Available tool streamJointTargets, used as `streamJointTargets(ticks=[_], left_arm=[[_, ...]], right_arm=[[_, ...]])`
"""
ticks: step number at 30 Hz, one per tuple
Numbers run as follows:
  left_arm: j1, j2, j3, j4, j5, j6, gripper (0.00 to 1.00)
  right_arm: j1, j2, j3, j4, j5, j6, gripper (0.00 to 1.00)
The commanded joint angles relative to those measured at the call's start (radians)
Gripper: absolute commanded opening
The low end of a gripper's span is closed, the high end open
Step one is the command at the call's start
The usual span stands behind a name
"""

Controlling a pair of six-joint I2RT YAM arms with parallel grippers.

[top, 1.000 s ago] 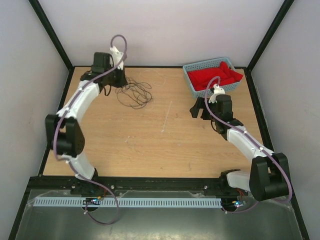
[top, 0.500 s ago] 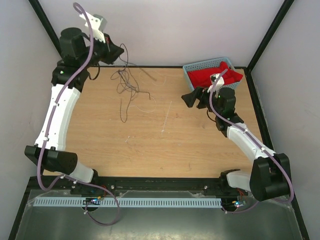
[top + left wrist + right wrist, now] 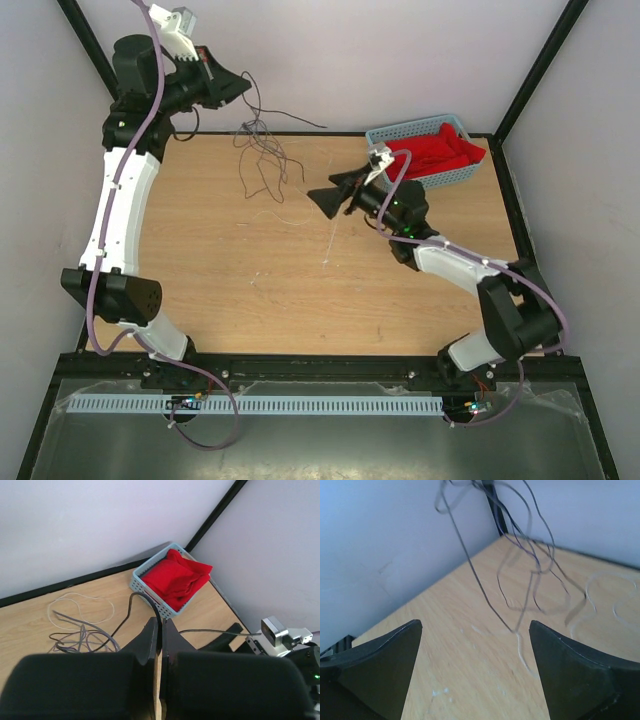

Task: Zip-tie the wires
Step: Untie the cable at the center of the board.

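1. The left arm (image 3: 118, 215) and the right arm (image 3: 450, 265) both have smooth white link shells between bulky black joint housings.
2. A lilac cable (image 3: 160, 70) runs along each arm, pinned by small white clips.
3. Each wrist carries a pale camera block (image 3: 178, 20).
4. The left gripper (image 3: 247, 88) and the right gripper (image 3: 322, 197) have matte black, wedge-shaped fingers.
5. Black bases sit on a black rail (image 3: 300, 372) at seven and five o'clock.

Wires (image 3: 262, 158) dangle across far-left table (image 3: 250, 300); basket (image 3: 415, 124) blocks far-right corner; near half open.
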Motion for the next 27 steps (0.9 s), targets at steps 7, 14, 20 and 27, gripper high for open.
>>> streamJointTargets(ticks=[7, 14, 20, 27], left_arm=[[-0.023, -0.006, 0.010, 0.031, 0.085, -0.075, 0.00], [-0.050, 0.007, 0.005, 0.040, 0.158, -0.119, 0.00], [-0.076, 0.003, 0.003, 0.049, 0.175, -0.130, 0.00], [-0.066, 0.010, 0.065, 0.057, 0.173, -0.141, 0.00]], right_arm=[[0.079, 0.275, 0.305, 0.461, 0.056, 0.058, 0.99], [0.122, 0.410, 0.536, 0.350, 0.099, 0.015, 0.99], [0.130, 0.540, 0.729, 0.304, 0.086, 0.046, 0.88], [0.135, 0.635, 0.810, 0.238, 0.107, 0.045, 0.39]])
